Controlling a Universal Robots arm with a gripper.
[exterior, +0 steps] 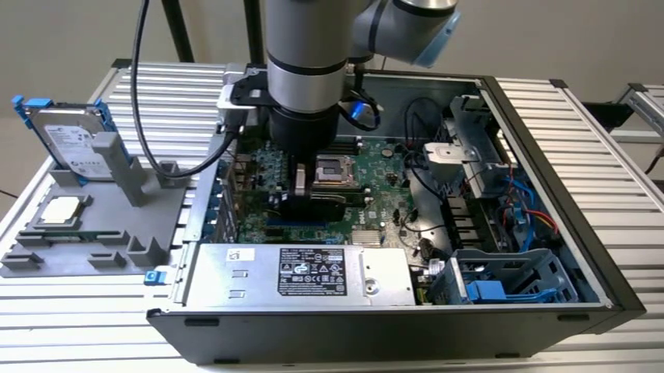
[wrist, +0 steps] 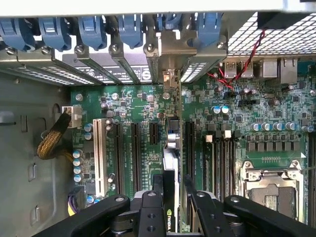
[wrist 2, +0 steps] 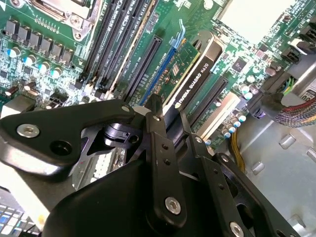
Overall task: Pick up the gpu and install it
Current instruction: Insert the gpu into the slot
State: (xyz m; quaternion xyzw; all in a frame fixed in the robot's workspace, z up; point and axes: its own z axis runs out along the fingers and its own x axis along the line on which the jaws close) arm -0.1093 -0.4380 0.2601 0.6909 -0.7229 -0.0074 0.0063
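Observation:
The gpu point(wrist 2: 197, 74) is a thin green card with a black cooler. It stands on edge over a long slot of the motherboard point(wrist: 133, 103), inside the open computer case point(exterior: 581, 233). My gripper point(wrist: 173, 185) is shut on the card's upper edge, one black finger on each face. In the first wrist view the gpu point(wrist: 170, 158) shows edge-on, with its silver bracket end reaching the rear slot openings. In the exterior view the gripper point(exterior: 311, 194) hangs straight down from the arm over the board's middle, with the gpu point(exterior: 337, 203) below it. I cannot see how deep the card sits in the slot.
A silver hard drive with blue rails point(exterior: 73, 140) and a square CPU chip point(exterior: 59, 211) rest on a grey stand outside the case, at the exterior view's left. Inside are the CPU socket point(exterior: 337, 167), power supply point(exterior: 301, 272), drive cage point(exterior: 508, 280) and loose cables point(wrist 2: 291, 113).

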